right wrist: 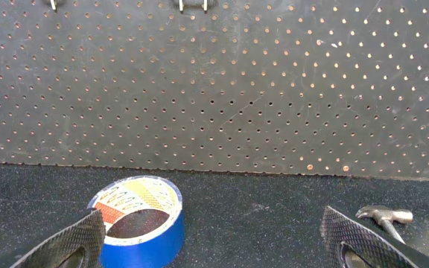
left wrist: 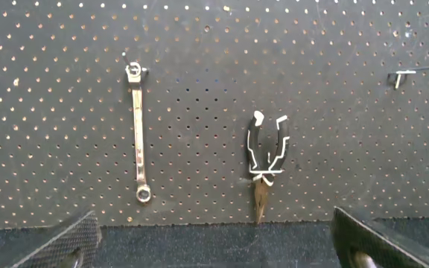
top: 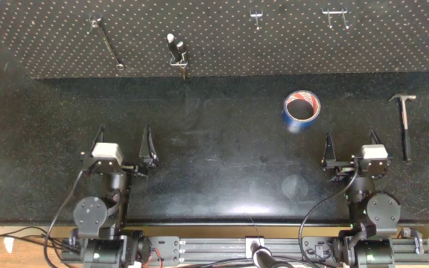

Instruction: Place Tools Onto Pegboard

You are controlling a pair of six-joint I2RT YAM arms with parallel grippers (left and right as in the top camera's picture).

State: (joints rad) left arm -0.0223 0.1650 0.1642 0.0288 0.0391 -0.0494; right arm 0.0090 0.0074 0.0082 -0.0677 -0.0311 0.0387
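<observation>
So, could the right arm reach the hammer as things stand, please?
Probably yes: the hammer lies flat, close beside the right gripper; nothing stands between them, and its jaws are open.

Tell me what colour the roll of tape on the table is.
The tape is blue on its outer side; the right wrist view shows it best.

Shiny metal wrench [left wrist: 138, 134]; glossy blue tape [right wrist: 140, 219]; matt pegboard [right wrist: 274, 89].

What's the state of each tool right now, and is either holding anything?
Left tool: open, holding nothing.
Right tool: open, holding nothing.
</observation>
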